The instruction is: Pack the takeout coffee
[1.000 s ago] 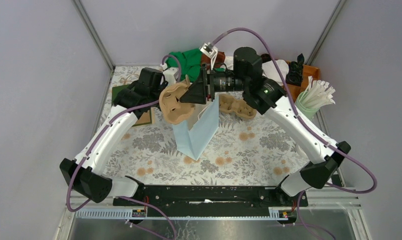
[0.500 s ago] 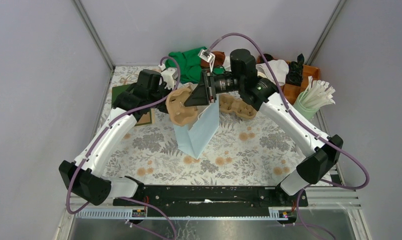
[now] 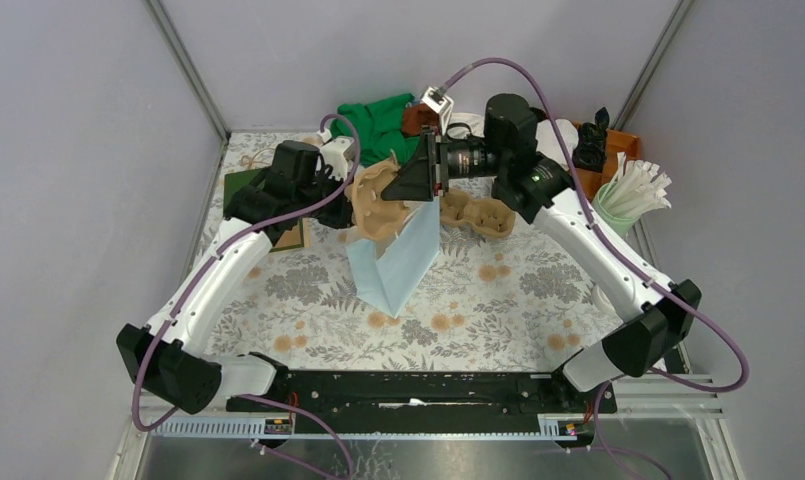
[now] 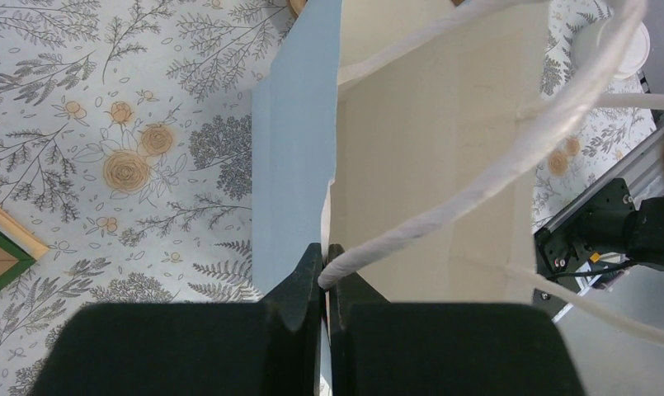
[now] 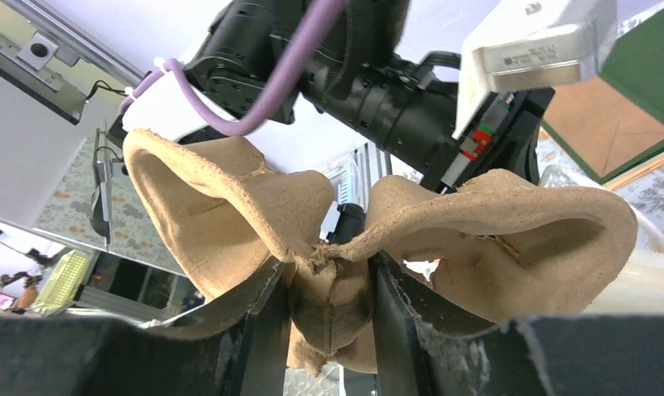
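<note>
While the left gripper (image 4: 323, 262) is clamping fully shut on the rim of the pale blue paper bag (image 3: 393, 262), right at the root of its white cord handle (image 4: 444, 206), it is propping the mouth open around the middle of the table (image 3: 518, 300), toward the far edge. Just right of that, the right gripper (image 5: 328, 276) is pinching the centre web of a brown pulp tray (image 5: 477, 239), with its jaws part-way closed on it. The tray is hanging on edge, tilted, over the left part of the bag's mouth; whether it is dipping inside, cannot tell. Further right, the takeout coffee (image 4: 617, 45) is standing upright on the table with its lid on, well apart from both grippers, beyond the bag as the left wrist view is showing it. Overhead I am not finding it, so it is probably hiding under the right arm. My read: the cup is lying on the right arm's side, so that gripper is looking nearer, but it is carrying the tray, and the left one is tied up holding the bag.
</note>
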Robot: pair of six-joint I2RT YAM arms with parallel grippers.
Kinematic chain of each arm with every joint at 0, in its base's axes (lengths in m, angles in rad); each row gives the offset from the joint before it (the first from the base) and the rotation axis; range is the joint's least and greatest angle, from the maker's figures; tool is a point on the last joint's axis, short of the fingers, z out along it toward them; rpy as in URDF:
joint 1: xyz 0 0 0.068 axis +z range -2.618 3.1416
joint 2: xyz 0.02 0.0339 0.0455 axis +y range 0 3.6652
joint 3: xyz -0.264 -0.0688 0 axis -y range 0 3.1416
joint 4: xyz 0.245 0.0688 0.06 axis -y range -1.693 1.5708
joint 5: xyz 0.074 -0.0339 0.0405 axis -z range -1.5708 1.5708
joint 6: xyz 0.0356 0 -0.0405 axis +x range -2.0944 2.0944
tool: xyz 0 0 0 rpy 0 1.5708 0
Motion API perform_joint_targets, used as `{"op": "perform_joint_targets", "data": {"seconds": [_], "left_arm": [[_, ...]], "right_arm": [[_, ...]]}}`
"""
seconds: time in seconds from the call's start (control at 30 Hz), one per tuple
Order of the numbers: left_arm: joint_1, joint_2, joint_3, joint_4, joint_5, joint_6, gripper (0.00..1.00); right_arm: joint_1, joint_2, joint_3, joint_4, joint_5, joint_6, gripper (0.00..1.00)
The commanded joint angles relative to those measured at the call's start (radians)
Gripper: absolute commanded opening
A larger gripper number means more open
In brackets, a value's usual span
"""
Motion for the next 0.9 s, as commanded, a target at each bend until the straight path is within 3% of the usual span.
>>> {"op": "perform_joint_targets", "data": {"seconds": [0.0,0.5,0.67,0.87], "left_arm": [[0.006,-0.040,-0.011,0.024,0.029,0.038,0.00],[0.046,-0.056,-0.025,0.044,0.056,0.016,0.00],[0.095,-0.061,-0.037,0.060,0.141,0.003,0.00],[0.096,-0.078,-0.039,0.063,0.152,0.018,0.00]], "right_arm": [[-0.002,0.052,0.021,0.044,-0.061,0.043,0.33],[-0.007,0.055,-0.082,-0.018,-0.042,-0.008,0.32],[-0.017,0.038,-0.112,-0.026,-0.030,-0.028,0.32],[-0.021,0.114,0.009,-0.258,0.043,-0.128,0.32]]}}
